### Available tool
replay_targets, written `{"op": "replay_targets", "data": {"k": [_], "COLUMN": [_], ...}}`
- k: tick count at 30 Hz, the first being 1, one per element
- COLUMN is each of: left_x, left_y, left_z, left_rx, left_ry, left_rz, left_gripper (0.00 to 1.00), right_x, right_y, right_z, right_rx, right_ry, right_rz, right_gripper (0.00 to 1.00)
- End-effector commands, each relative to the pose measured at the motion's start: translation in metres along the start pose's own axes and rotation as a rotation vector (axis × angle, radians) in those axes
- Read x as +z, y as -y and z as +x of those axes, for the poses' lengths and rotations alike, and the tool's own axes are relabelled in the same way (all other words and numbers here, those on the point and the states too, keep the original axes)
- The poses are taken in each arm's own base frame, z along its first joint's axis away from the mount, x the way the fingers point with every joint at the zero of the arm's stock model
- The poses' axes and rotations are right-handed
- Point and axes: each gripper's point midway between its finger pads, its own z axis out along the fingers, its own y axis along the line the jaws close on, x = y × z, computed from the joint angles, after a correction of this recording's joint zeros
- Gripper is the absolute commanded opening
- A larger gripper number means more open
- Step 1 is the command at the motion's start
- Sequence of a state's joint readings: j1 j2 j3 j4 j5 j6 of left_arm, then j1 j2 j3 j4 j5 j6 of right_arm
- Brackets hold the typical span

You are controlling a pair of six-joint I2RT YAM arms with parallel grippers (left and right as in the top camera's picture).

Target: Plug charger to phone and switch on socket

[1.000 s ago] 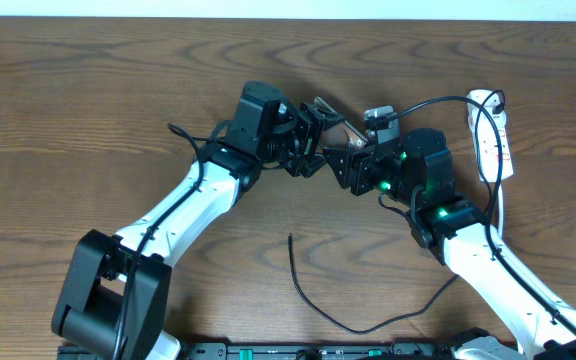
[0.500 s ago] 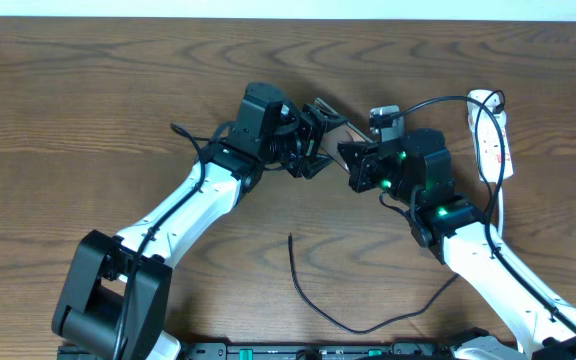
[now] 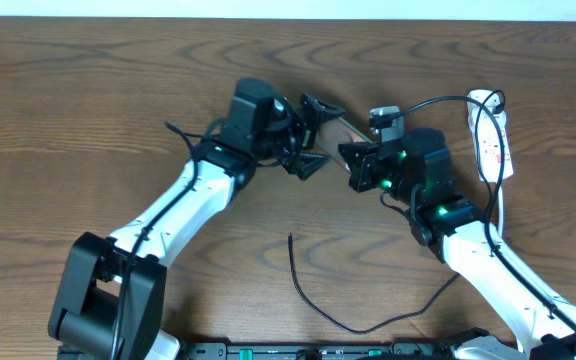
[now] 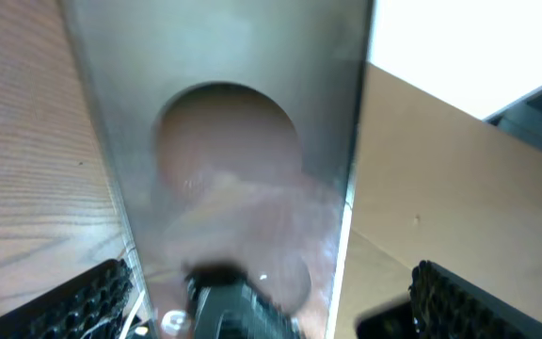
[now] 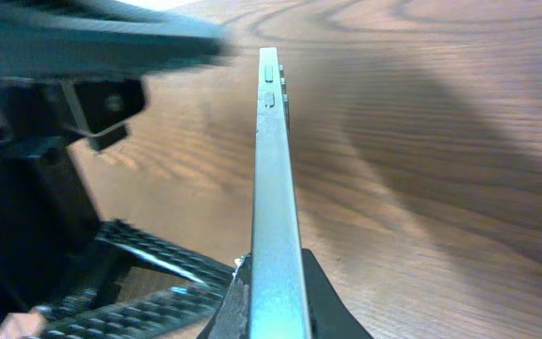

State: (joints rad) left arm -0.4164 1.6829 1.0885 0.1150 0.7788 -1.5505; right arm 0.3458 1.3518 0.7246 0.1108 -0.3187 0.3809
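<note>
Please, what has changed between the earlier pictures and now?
The left gripper opened, let go of the phone and drew back a little to the left. The right gripper closed on the phone's edge and now holds it alone. The charger on the table and the socket stayed as they were.
</note>
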Motion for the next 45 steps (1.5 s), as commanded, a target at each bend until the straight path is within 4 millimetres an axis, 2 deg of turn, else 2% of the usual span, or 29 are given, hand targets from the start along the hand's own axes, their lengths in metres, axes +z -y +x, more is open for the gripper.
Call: {"op": "replay_targets", "data": {"k": [1, 5, 10, 15, 18, 24, 26, 28, 31, 35, 40, 45], "left_x": [-0.02, -0.039, -0.065, -0.082, -0.089, -0.089, -0.089, -0.089, -0.087, -0.074, -0.063, -0.057], "left_y": [0.023, 0.039, 0.054, 0.06, 0.064, 0.065, 0.065, 0.065, 0.065, 0.065, 0.066, 0.066], "left_z": [0.011, 0.004, -0.017, -0.041, -0.055, -0.065, -0.066, -0.066, -0.064, -0.058, -0.056, -0.054], "left_rx": [0.07, 0.136, 0.183, 0.184, 0.247, 0.315, 0.329, 0.329, 0.331, 0.317, 0.253, 0.248], "left_ry": [-0.106, -0.147, -0.13, -0.06, 0.005, 0.077, 0.085, 0.084, 0.079, 0.093, 0.129, 0.142], "left_rz": [0.064, 0.135, 0.205, 0.237, 0.258, 0.256, 0.255, 0.255, 0.253, 0.243, 0.237, 0.233], "left_gripper": [0.94, 0.94, 0.94, 0.94, 0.94, 0.94, 0.94, 0.94, 0.94, 0.94, 0.94, 0.94], "right_x": [-0.007, -0.013, -0.014, -0.015, -0.013, -0.012, -0.015, -0.016, -0.015, -0.011, -0.009, -0.009], "right_y": [0.018, 0.027, 0.023, 0.009, -0.007, -0.044, -0.061, -0.069, -0.076, -0.089, -0.096, -0.098], "right_z": [-0.027, -0.044, -0.054, -0.059, -0.055, -0.061, -0.07, -0.075, -0.074, -0.068, -0.065, -0.067], "right_rx": [0.142, 0.394, 0.78, 1.078, 1.232, 1.221, 1.185, 1.169, 1.191, 1.207, 1.304, 1.312], "right_ry": [0.089, 0.159, 0.198, 0.167, 0.101, 0.076, 0.094, 0.124, 0.117, 0.13, 0.126, 0.136], "right_rz": [0.052, 0.04, -0.025, -0.127, -0.191, -0.299, -0.364, -0.39, -0.402, -0.395, -0.402, -0.407], "right_gripper": [0.01, 0.01, 0.01, 0.01, 0.01, 0.01, 0.01, 0.01, 0.01, 0.01, 0.01, 0.01]}}
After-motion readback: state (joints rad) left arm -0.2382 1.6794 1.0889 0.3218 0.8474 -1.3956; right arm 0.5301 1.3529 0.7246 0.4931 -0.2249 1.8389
